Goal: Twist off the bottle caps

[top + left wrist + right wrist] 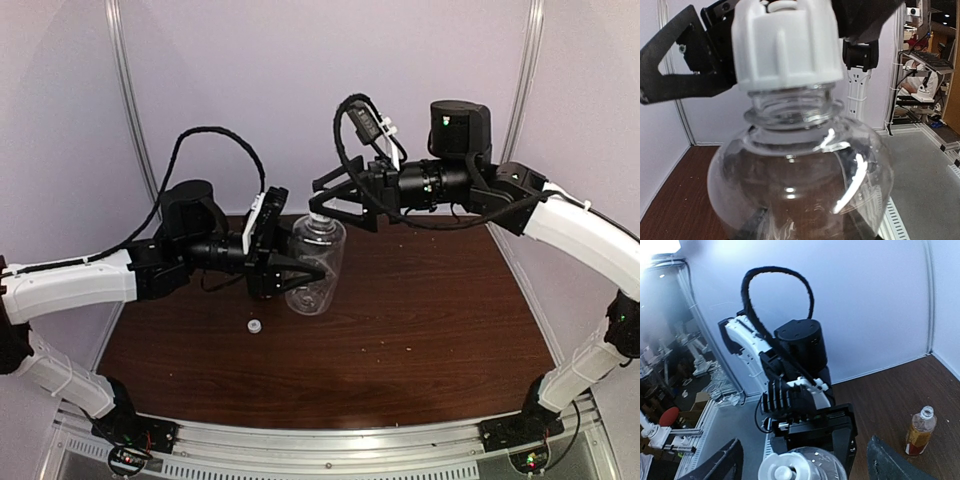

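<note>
White cap, clear bottle, amber bottle, dark brown table.

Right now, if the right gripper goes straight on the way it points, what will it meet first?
Most likely the white cap of the clear bottle, which sits between the open fingers of the right gripper; depth is hard to judge.

Cannot see bottle base, cropped at left wrist view's bottom edge. Cannot read amber bottle label, too small. Cannot resolve loose cap, near left, tiny.
</note>
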